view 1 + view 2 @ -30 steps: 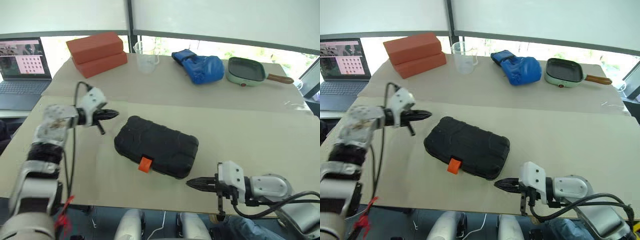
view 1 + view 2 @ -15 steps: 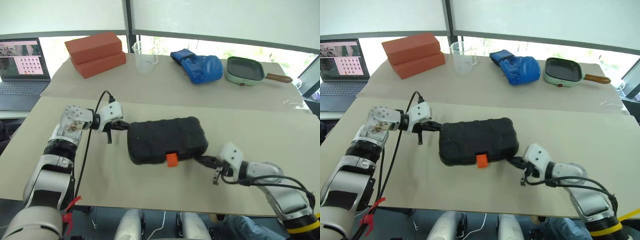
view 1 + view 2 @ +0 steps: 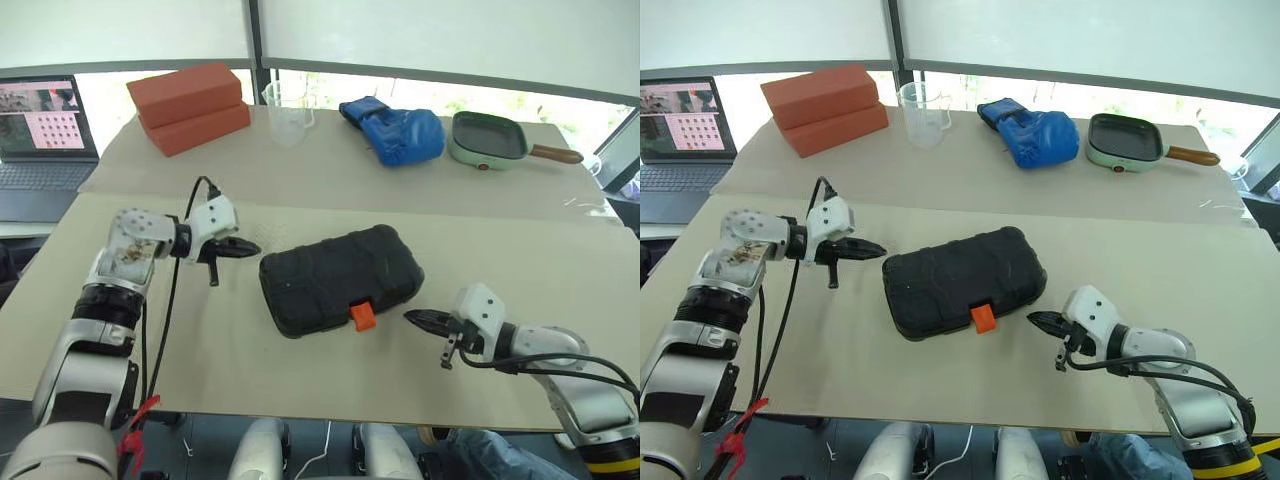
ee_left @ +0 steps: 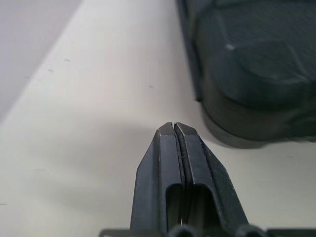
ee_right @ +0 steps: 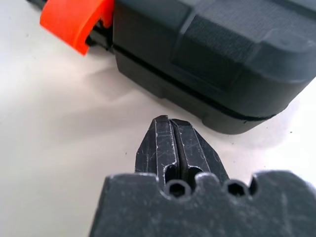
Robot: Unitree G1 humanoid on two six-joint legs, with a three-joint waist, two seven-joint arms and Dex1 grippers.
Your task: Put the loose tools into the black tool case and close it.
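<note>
I've got the black moulded-plastic tool case lying closed mid-table, orange latch toward the near edge. Left gripper and right gripper flank it, both pinched together, empty. It looks rigid, slick, probably weighty; I'd work the latch.

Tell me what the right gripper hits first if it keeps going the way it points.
Probably the black tool case: the shut right gripper aims at its near corner, beside the orange latch.

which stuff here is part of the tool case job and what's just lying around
Job: black tool case, lid down, with its orange latch.

Lying about: two orange bricks, clear measuring cup, blue glove, green frying pan, laptop.
</note>
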